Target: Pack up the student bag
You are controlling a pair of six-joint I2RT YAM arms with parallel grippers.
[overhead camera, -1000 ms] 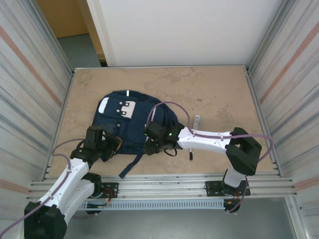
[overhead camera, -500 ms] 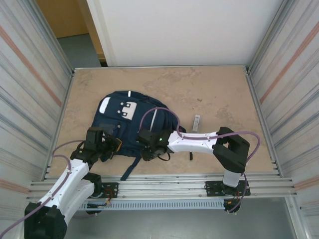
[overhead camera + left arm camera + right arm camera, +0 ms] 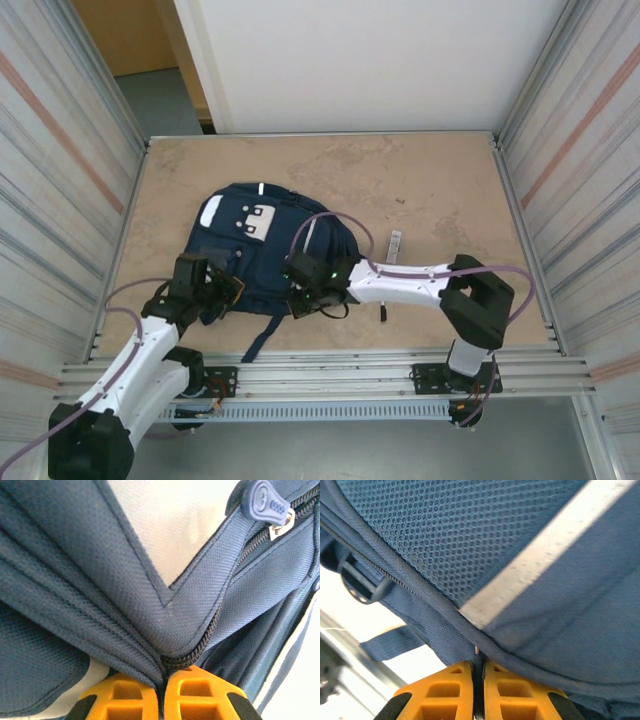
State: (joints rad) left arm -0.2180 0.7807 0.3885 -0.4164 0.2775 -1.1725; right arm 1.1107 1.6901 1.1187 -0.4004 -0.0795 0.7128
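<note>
The student bag (image 3: 255,250), navy with white patches, lies left of the table's middle. My left gripper (image 3: 228,289) is at its near left edge. In the left wrist view the orange fingers (image 3: 120,697) are shut on a fold of the student bag (image 3: 125,565) beside its black zipper (image 3: 202,645), and a blue zipper pull (image 3: 262,502) hangs at the top right. My right gripper (image 3: 298,298) is at the bag's near right edge. Seen from the right wrist, it (image 3: 477,672) is shut on the seam of the student bag (image 3: 520,540) below a pale stripe (image 3: 540,555).
A small pale oblong object (image 3: 394,244) lies on the table to the right of the bag, with a small dark item (image 3: 382,312) nearer the front. A bag strap (image 3: 262,335) trails toward the metal rail (image 3: 330,370). Ribbed metal walls (image 3: 60,200) stand on both sides.
My right gripper has closed on the bag's near right edge after shifting a little right and back. The left gripper has kept its hold without moving.
</note>
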